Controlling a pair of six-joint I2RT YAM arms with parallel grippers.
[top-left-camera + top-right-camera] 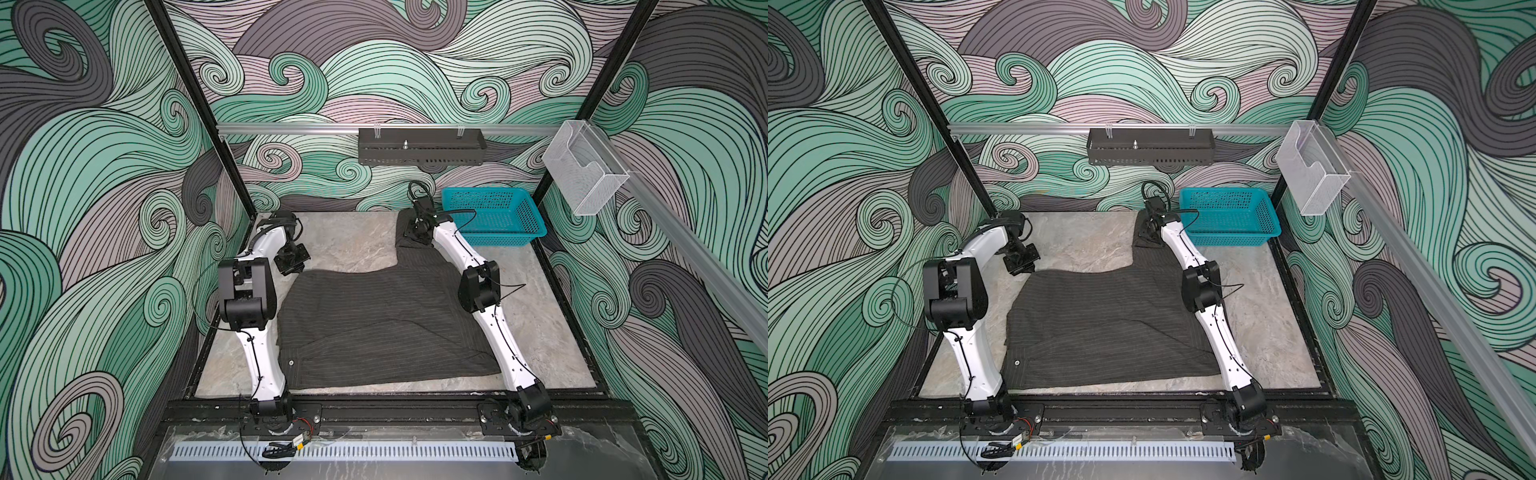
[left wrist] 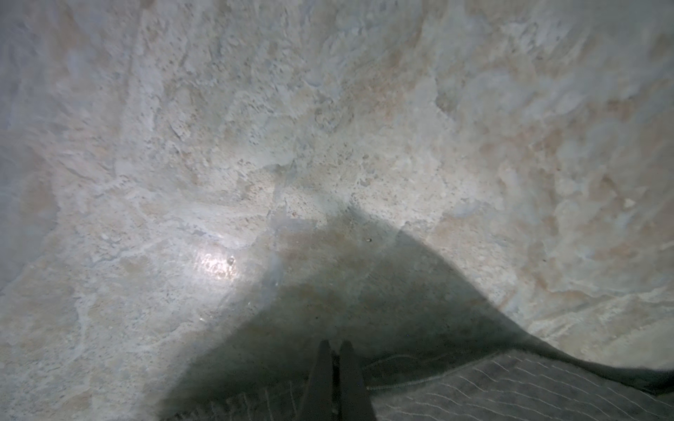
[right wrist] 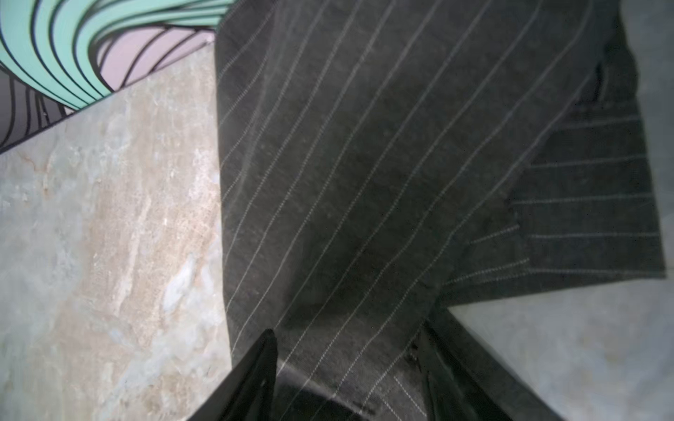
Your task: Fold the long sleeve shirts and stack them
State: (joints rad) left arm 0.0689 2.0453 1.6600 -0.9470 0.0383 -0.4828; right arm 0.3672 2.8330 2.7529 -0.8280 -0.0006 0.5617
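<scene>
One of the long sleeve shirts point(image 1: 374, 316) point(image 1: 1100, 320), dark charcoal with thin pale pinstripes, lies spread flat on the marble table. Its sleeve point(image 1: 409, 249) runs toward the far right. My right gripper point(image 1: 415, 232) point(image 3: 346, 342) hovers low over that sleeve, open, with the striped cloth point(image 3: 364, 182) lying loose between and under its fingers point(image 3: 262, 364). My left gripper point(image 1: 293, 262) point(image 2: 335, 346) is shut at the shirt's far left corner. Nothing shows between its fingers, and the shirt's edge point(image 2: 510, 386) lies just beside them.
A teal mesh basket point(image 1: 494, 216) point(image 1: 1229, 216) stands at the far right corner, close behind the right wrist. A black rack point(image 1: 419, 145) hangs on the back rail and a white mesh box point(image 1: 584, 170) on the right rail. Bare table point(image 1: 345, 237) shows beyond the shirt.
</scene>
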